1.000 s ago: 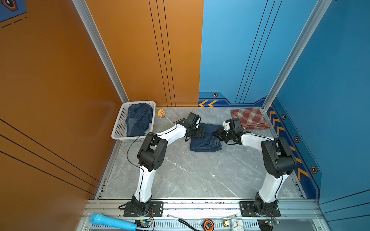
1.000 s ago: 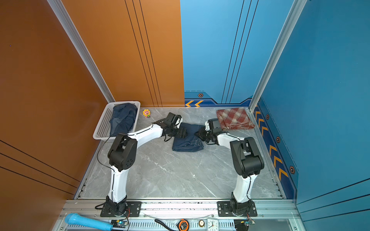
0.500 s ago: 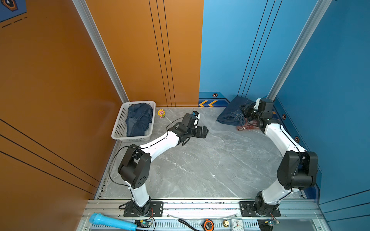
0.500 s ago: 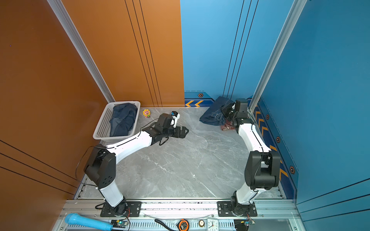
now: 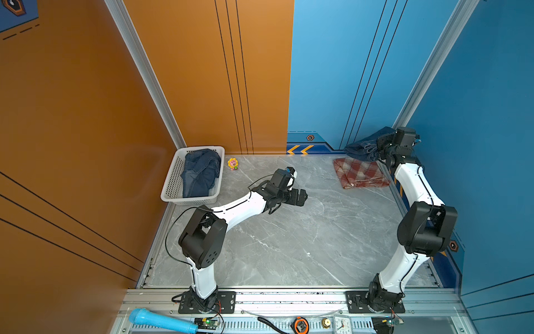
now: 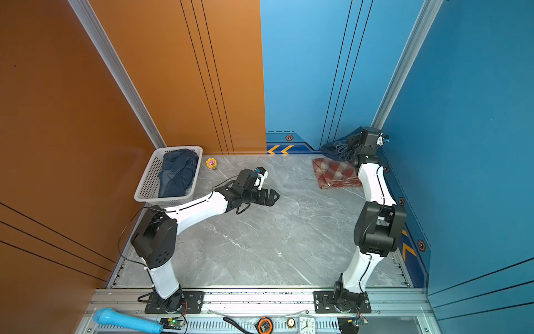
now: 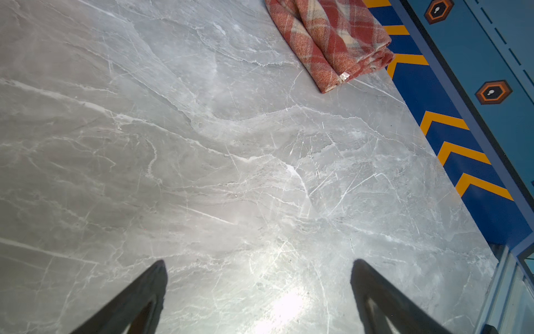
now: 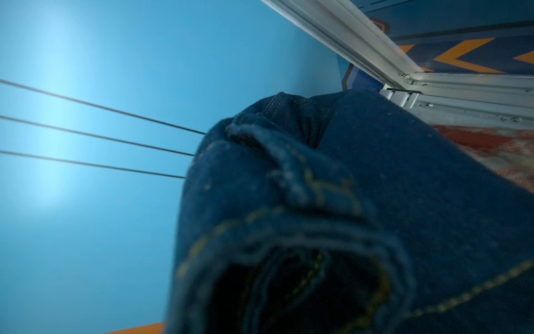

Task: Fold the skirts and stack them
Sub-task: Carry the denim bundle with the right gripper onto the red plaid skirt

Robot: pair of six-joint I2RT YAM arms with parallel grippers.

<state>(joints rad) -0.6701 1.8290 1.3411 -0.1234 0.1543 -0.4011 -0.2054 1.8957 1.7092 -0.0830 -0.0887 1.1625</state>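
The right gripper has carried the denim skirt from mid-table to just above the plaid skirt, jaws pinching it. The left gripper has let go, jaws wide apart. Stacking looks next.

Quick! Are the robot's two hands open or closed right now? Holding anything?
Left gripper: open, holding nothing.
Right gripper: closed on the dark blue denim skirt.

Not much to read: tiny dial numerals on the small clock by the front rail, orange chevron arrows on the blue baseboard.
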